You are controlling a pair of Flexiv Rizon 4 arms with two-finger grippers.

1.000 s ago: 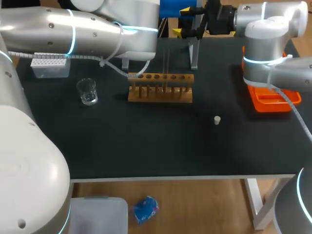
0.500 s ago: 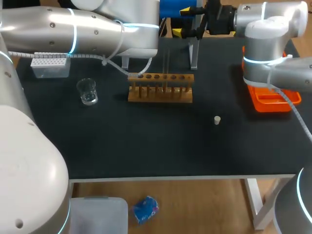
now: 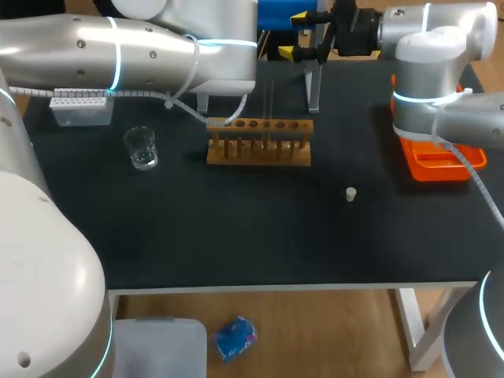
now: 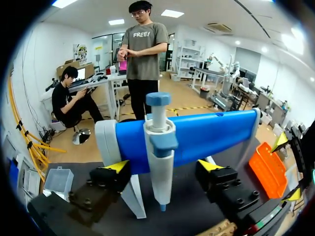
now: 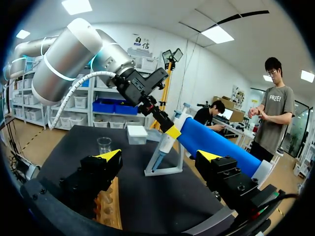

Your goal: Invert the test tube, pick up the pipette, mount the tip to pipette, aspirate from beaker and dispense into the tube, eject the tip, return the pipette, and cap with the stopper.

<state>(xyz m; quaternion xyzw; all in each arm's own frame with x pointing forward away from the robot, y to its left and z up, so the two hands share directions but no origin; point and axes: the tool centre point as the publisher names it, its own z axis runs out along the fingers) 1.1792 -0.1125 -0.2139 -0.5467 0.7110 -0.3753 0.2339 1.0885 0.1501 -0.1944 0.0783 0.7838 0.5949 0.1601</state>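
Note:
The white pipette with blue knobs hangs upright on its stand's blue crossbar at the table's far edge, the crossbar also seen from above. My left gripper (image 4: 162, 166) stands open around the pipette's white shaft, with gaps on both sides. My right gripper (image 3: 293, 35) is open just right of the pipette; in its own view the right gripper (image 5: 159, 156) has the blue crossbar ahead of it. A glass test tube (image 3: 269, 102) stands upright in the wooden rack (image 3: 260, 146). The beaker (image 3: 142, 147), tip box (image 3: 79, 109) and white stopper (image 3: 351, 194) sit on the table.
An orange tray (image 3: 437, 164) sits at the right edge under my right arm. My left arm (image 3: 118, 51) spans the far left of the table above the tip box. The black tabletop (image 3: 236, 228) lies in front of the rack.
In the head view my left arm has shifted very slightly over the tip box. Nothing else on the table has moved.

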